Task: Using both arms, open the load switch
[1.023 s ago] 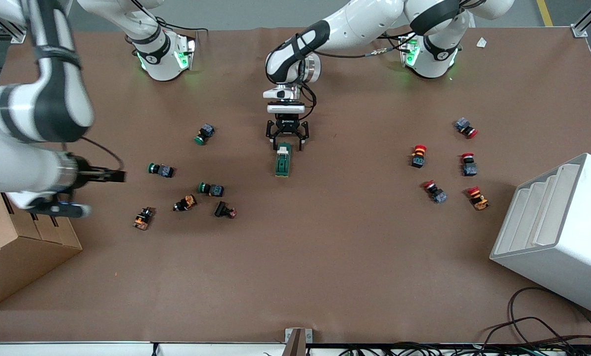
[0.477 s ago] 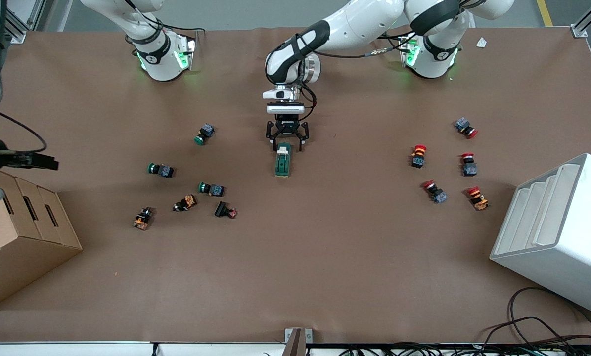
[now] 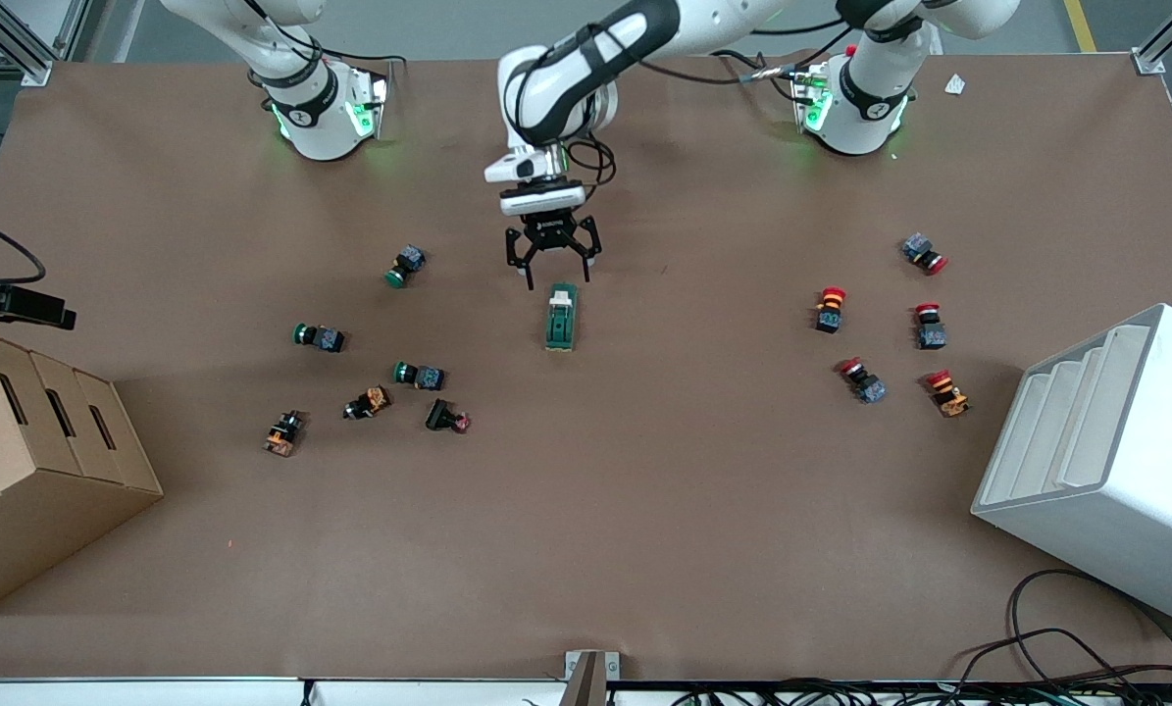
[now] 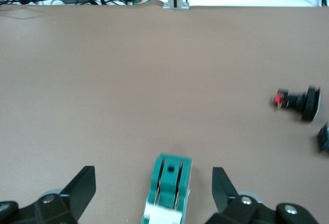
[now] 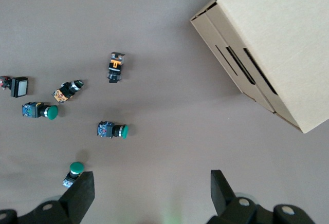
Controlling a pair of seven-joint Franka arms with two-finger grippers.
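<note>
Left gripper (image 3: 552, 276) hanging spread over the table by the load switch (image 3: 560, 317), nothing pinched

The load switch is lying flat mid-table, its white lever end pointing toward the arm bases, with the left gripper's fingers apart just short of that end; the right gripper (image 5: 149, 196) is hanging spread near the cardboard box (image 3: 36, 461) at the right arm's end, gripping nothing. Risk: the switch is sitting loose, so one finger landing off-centre is likely to be skidding or twisting it rather than working the lever. Bare table is surrounding the switch, the green-capped buttons (image 3: 417, 374) and red-capped buttons (image 3: 830, 308) sitting well apart, so both arms are having room
</note>
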